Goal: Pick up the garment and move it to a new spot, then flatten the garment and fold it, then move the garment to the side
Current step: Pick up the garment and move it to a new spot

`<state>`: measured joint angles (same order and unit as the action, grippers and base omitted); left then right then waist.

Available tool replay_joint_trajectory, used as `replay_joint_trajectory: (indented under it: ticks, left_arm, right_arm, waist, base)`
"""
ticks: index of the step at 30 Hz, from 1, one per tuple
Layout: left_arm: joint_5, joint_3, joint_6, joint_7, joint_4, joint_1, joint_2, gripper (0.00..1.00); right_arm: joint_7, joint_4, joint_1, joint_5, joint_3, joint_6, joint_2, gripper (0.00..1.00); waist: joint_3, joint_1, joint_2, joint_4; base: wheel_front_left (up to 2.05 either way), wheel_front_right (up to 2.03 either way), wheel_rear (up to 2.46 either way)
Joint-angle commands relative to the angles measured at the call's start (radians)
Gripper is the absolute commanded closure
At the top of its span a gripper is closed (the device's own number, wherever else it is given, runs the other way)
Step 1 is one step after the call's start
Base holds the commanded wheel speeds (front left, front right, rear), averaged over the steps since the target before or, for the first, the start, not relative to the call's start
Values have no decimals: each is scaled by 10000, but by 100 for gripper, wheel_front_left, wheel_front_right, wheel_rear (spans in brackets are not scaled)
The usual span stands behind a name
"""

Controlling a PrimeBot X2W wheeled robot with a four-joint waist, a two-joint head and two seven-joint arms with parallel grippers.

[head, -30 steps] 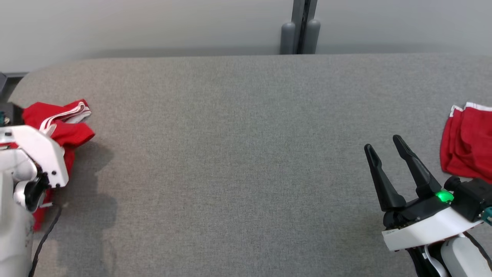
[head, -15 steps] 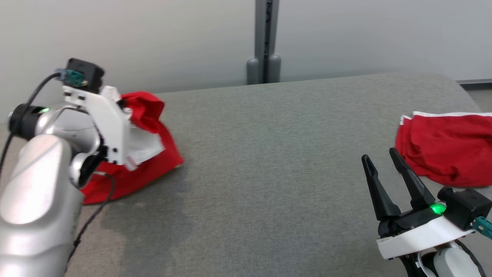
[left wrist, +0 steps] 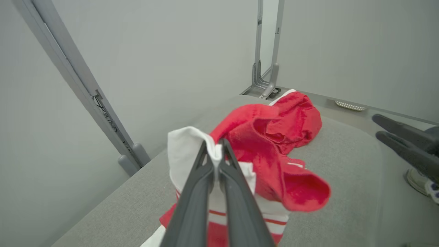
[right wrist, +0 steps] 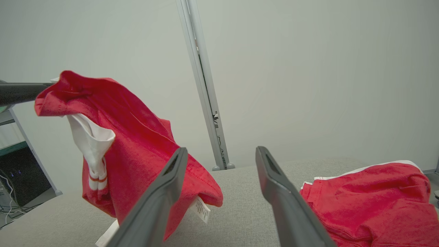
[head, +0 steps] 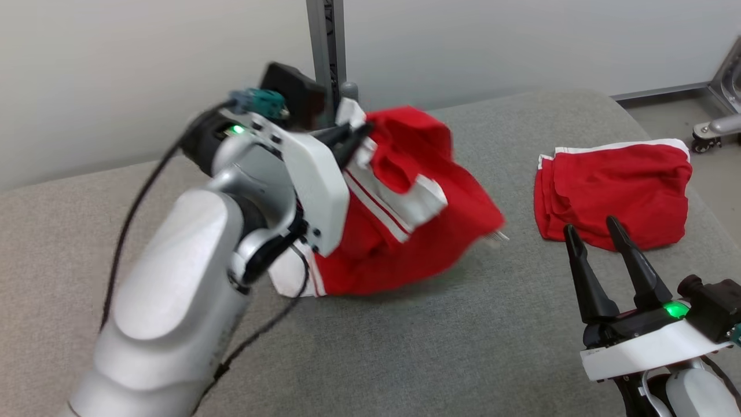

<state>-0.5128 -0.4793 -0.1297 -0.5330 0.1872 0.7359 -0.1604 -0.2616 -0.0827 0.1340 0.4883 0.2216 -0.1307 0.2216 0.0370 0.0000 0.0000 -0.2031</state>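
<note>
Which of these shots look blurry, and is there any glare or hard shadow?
Head view: held garment and left claw smeared by motion with a soft shadow beneath, folded garment sharper, no glare. Left wrist view: fairly sharp, posts splay from the wide lens. Right wrist view: right claw soft up close, even light.

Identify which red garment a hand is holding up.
The red-and-white garment on the left: the shut left hand pinches its white edge, and it hangs from there. The other red garment lies flat on the table, ungripped.
</note>
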Motion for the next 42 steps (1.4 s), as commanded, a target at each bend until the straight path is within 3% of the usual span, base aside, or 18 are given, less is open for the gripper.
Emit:
replay_joint_trajectory:
  ticks: [1,11,12,13,14,15,26,33,42]
  left_arm:
    - [-201,-191,1,-35,-52,-217,-50,100]
    - [-725,-552,11,-115,827,-1554,-510,100]
    - [-841,-567,10,-197,936,-1705,-569,76]
    - [-907,-572,9,-205,1015,-1819,-666,39]
    - [-899,-534,14,-110,1062,-1906,-769,13]
    - [-765,-481,101,38,1122,-1967,-897,0]
    - [-248,-8,480,1943,453,-2792,-1628,0]
    - [93,662,1185,3797,-489,-3672,-1895,0]
    - [553,1313,2325,6652,-520,-5259,-1468,0]
  right_arm:
    - [-45,15,21,59,-71,-2,16,0]
    - [-45,-80,89,145,-94,-2,46,0]
    - [-45,-104,100,159,-78,-2,61,0]
    - [-45,-115,113,171,-74,-2,75,0]
    - [-45,-131,118,171,-64,-2,90,0]
    - [-45,-152,108,171,-60,-2,104,0]
    - [-45,-365,-194,78,86,-2,320,0]
    - [-45,-214,-379,-47,123,-2,427,0]
    - [-45,445,-630,22,-292,-3,290,0]
  waist:
    - [124,0,0,-56]
    - [482,0,0,126]
    - [496,0,0,162]
    - [508,0,0,201]
    - [513,0,0,247]
    - [505,0,0,295]
    - [102,0,0,819]
    - [-70,0,0,1055]
    - [-224,0,0,1196]
  base:
    - [0,0,0]
    - [0,0,0]
    - [0,0,0]
    - [0,0,0]
    - [0,0,0]
    - [0,0,0]
    - [0,0,0]
    - [0,0,0]
    - [0,0,0]
